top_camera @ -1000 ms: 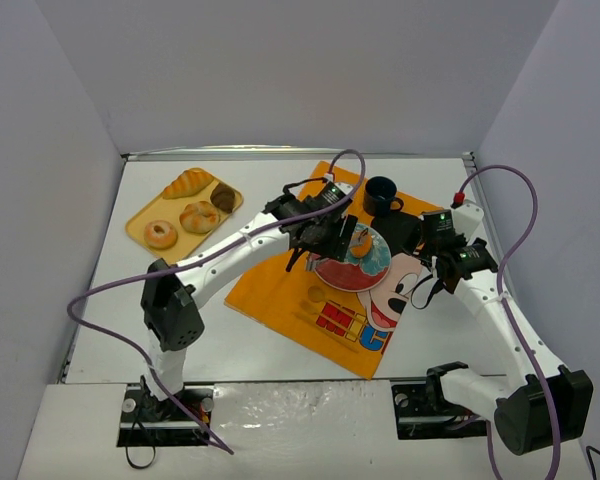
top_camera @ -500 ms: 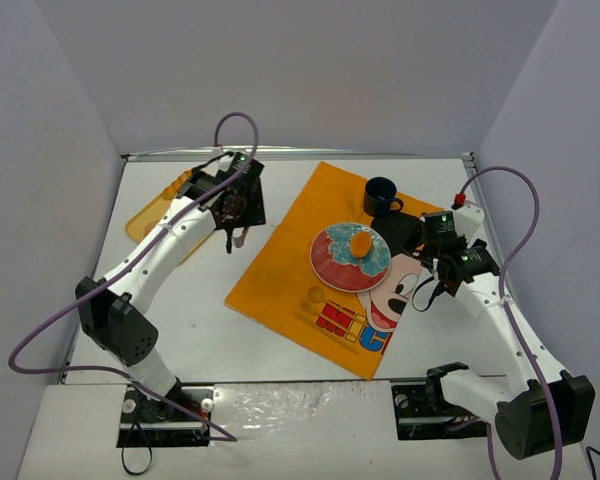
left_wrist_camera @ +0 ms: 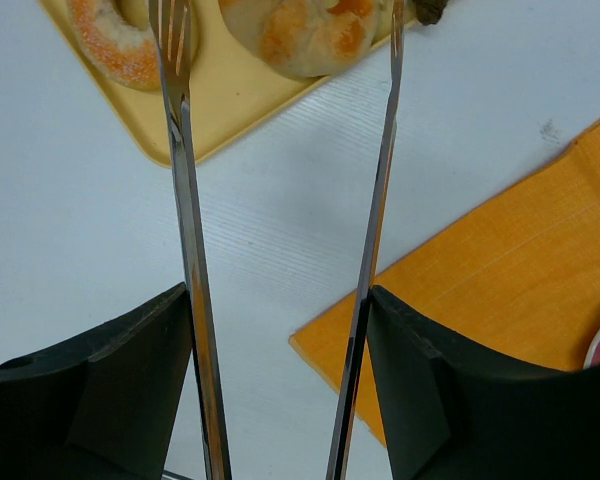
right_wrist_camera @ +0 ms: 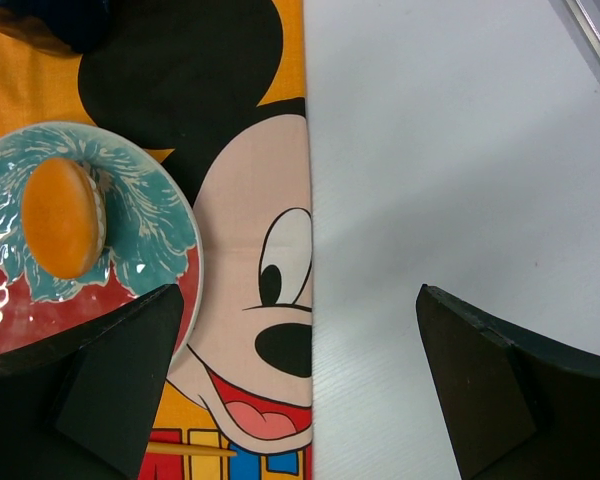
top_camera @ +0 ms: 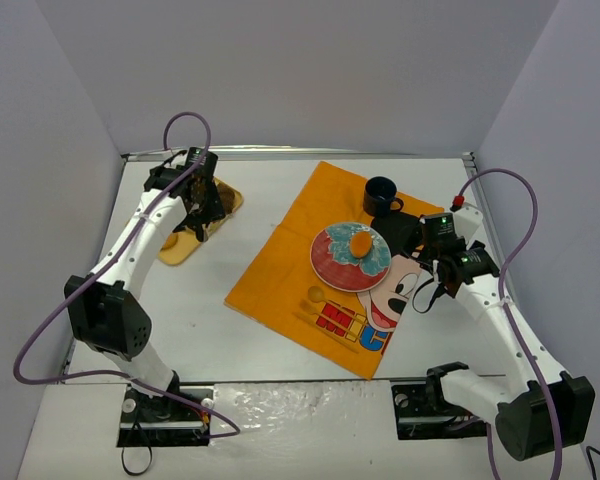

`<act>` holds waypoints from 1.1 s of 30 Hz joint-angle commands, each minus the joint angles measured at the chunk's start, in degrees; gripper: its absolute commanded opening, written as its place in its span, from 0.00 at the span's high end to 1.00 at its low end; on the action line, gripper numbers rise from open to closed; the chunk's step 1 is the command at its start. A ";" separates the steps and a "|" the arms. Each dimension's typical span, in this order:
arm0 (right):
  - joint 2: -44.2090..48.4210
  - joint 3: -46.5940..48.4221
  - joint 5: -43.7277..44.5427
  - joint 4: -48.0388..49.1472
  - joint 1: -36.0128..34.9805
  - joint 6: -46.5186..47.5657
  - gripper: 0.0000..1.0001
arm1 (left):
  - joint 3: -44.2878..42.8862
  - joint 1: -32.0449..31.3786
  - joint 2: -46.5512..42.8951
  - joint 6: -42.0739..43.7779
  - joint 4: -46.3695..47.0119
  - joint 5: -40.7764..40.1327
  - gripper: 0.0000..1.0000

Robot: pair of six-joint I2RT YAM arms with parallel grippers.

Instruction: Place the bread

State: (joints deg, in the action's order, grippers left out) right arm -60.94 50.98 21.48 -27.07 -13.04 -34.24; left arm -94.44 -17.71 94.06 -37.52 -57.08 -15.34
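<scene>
Two arms reach over one white table point(top_camera: 180, 330). On it lie one orange cloth mat point(top_camera: 280, 280) printed with a cartoon mouse and one dark, round mug point(top_camera: 380, 193) at the mat's far edge. One round glazed plate point(top_camera: 325, 272) in teal and red sits on the middle of the mat, and one flat yellow tray point(top_camera: 172, 250) lies at the far left.

Four pieces of bread show. One smooth orange bun point(right_wrist_camera: 62, 215) lies on the plate, toward its far right. The other three are on the tray: a sugar-dusted doughnut point(left_wrist_camera: 115, 50), a knobbly golden round bun point(left_wrist_camera: 300, 30) beside it, and a dark roll point(left_wrist_camera: 432, 10) of which only an edge shows.

The left gripper point(left_wrist_camera: 278, 295) hangs over the tray. Its black fingers point(left_wrist_camera: 100, 380) are partly closed on one pair of thin, shiny metal tongs point(left_wrist_camera: 185, 200), pressing on the outside of the two arms. The arms stand apart with their tips either side of the round bun. Whether they touch it cannot be told.

The right gripper point(right_wrist_camera: 300, 295) hovers at the mat's right edge, near the plate. Its fingers point(right_wrist_camera: 100, 370) are spread wide, with nothing between them.
</scene>
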 commanded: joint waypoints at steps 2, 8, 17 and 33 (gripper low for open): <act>1.44 0.00 0.05 1.94 0.47 0.84 0.00 | 0.87 3.56 -2.06 0.60 2.80 1.20 0.38; 1.20 -0.09 -0.13 2.02 0.47 0.93 0.00 | 1.87 5.74 -0.28 0.72 4.56 3.20 0.38; 1.18 -0.13 -0.30 2.11 0.47 0.97 0.00 | 4.08 7.93 2.44 2.19 8.69 7.17 0.38; 0.65 -0.46 -0.65 2.58 0.47 1.19 0.00 | 5.98 11.77 4.38 3.77 14.05 13.01 0.52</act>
State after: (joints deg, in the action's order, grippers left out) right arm -60.62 50.63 20.45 -26.72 -13.04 -33.75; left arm -87.43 -7.12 99.88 -34.85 -46.32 -3.87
